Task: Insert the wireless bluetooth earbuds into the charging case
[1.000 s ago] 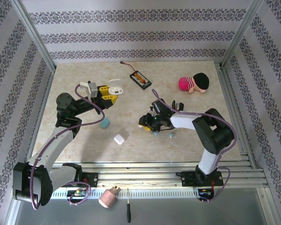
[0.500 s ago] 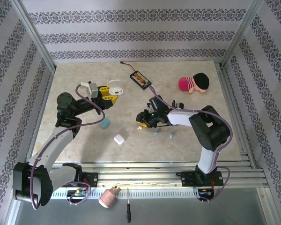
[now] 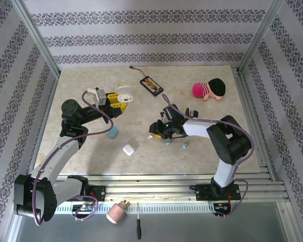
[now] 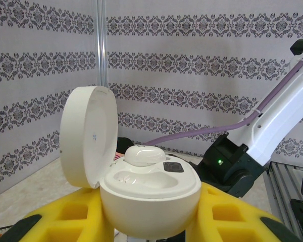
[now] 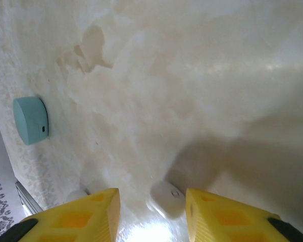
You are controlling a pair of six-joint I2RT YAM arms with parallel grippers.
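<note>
My left gripper [image 4: 149,224] is shut on the base of an open white charging case [image 4: 150,196], held up off the table with its lid [image 4: 86,136] swung back. One white earbud [image 4: 144,154] sits in the case's far well, and the near well is bare. In the top view this case [image 3: 124,96] sits at my left gripper [image 3: 117,104]. My right gripper [image 5: 151,196] is open and low over the table. A white earbud [image 5: 167,197] lies between its yellow fingers, closer to the right one. From above, my right gripper [image 3: 154,132] is near the table's middle, with two light-blue earbuds [image 3: 168,143] just right of it.
A light-blue closed case [image 3: 112,132] and a white closed case [image 3: 129,149] lie left of my right gripper. A black flat device [image 3: 151,84] and a pink doll [image 3: 209,89] are at the back. Another small white piece [image 5: 76,194] rests beside my right gripper's left finger.
My right gripper slid a little left along the table, then eased back slightly. The left arm and its case have not moved.
</note>
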